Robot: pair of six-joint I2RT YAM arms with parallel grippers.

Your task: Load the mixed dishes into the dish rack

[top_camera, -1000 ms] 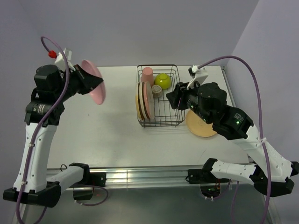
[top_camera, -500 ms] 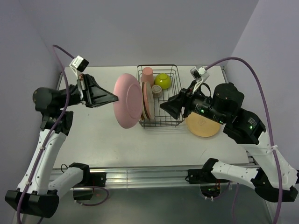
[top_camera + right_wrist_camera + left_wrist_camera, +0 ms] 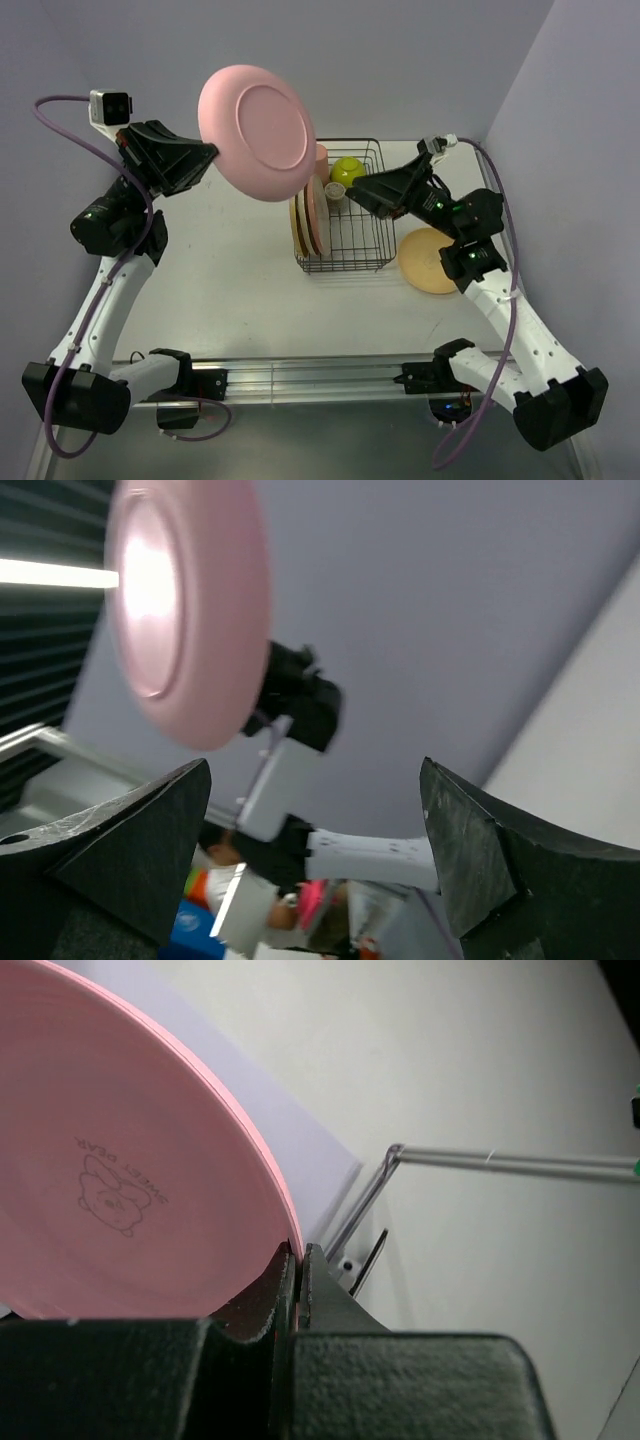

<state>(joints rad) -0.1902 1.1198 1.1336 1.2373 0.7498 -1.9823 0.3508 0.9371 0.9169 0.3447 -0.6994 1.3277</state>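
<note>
Left end effector (image 3: 203, 160) pinches pink plate (image 3: 257, 118) rim, right end effector (image 3: 358, 191) spread empty; turn plate upright, lower beside racked plates (image 3: 308, 222) in dish rack (image 3: 347, 243).

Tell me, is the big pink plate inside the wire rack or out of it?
Out. The left pincer grips the pink plate by its rim, holding it up in the air, clear of the dish rack.

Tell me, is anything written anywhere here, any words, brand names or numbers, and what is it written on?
"SWEET BEAR": printed on the inner face of the pink plate, upside down in the left wrist view, next to a small bear outline.
Nothing else can be read. The coloured shapes low in the right wrist view are too blurred, and the top view shows no lettering.
</note>
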